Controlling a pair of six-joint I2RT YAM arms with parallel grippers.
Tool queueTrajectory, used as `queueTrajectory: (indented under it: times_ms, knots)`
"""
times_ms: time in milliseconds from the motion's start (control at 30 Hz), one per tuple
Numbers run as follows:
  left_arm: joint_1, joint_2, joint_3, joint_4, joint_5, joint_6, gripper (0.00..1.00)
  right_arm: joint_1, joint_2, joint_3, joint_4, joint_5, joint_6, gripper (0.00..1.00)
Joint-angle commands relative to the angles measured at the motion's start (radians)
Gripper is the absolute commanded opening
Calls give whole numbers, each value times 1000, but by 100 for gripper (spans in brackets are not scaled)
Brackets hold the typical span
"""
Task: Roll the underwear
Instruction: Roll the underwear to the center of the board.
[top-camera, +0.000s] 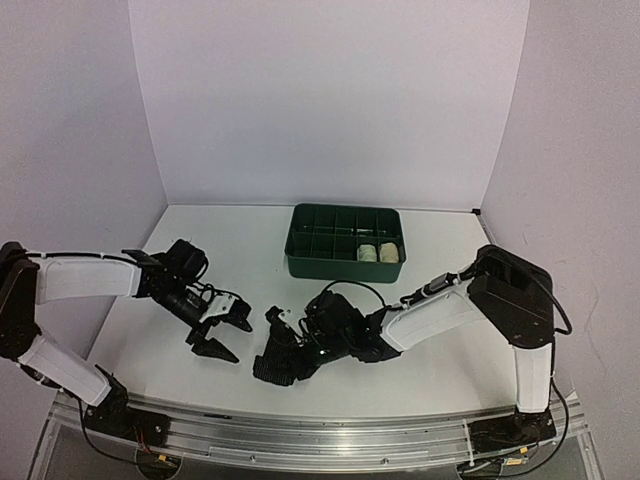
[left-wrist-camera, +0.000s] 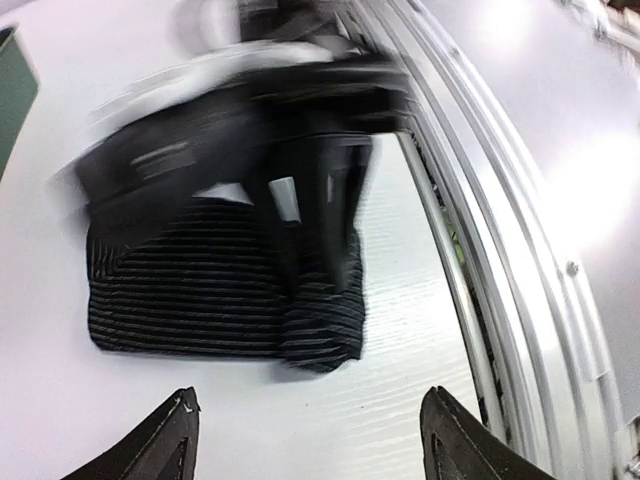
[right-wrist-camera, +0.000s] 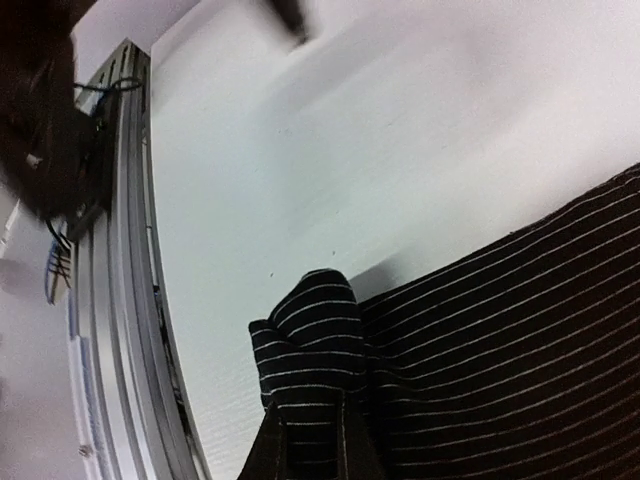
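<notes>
Cradling two cream cloth rolls (top-camera: 367, 252) in green divided plastic tray (top-camera: 318, 231), pinching black pinstriped cloth underwear (right-wrist-camera: 480, 340) in right jaws, holding left jaws agape.

Seen from my remote station: the black underwear (top-camera: 283, 362), finely striped in white, lies mostly flat on the table (top-camera: 200, 240) near its front edge, one corner bunched into a raised fold. A pale roll (top-camera: 368, 252) and a second pale roll (top-camera: 389, 252) sit side by side at the right end of the green tray (top-camera: 310, 262).
</notes>
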Motion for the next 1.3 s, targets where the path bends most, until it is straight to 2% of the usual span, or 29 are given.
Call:
queueTrajectory:
  times_ms: [0, 100, 300, 567, 700, 767, 867, 967, 1000, 1133, 1267]
  knots:
    - [-152, -79, -106, 291, -204, 14, 77, -56, 146, 34, -146, -214, 285, 0]
    - [-202, -26, -101, 333, -264, 9, 80, -77, 174, 57, -136, -254, 319, 0]
    - [-215, 63, -125, 388, -342, 60, 77, -111, 195, 43, -77, -275, 382, 0]
    - [-228, 207, -35, 310, -378, 3, 67, -111, 187, -5, 6, -243, 407, 0]
    - [-265, 202, -44, 343, -376, -8, 50, -111, 185, -5, 17, -233, 395, 1]
    - [-273, 204, -30, 340, -359, -20, 38, -111, 176, -5, 17, -220, 375, 4]
    - [-279, 203, -5, 291, -317, -6, 22, -112, 149, -6, 16, -195, 336, 13]
    - [-280, 192, 4, 244, -303, 10, 3, -116, 106, -16, 15, -173, 317, 30]
    - [-280, 187, 4, 235, -310, 10, 0, -120, 91, -22, 14, -164, 316, 34]
    - [-279, 178, 23, 190, -330, -27, 0, -134, -18, -66, -30, -99, 299, 43]
    - [-280, 175, 38, 193, -373, -82, 0, -138, -160, -73, -192, 22, 351, 49]
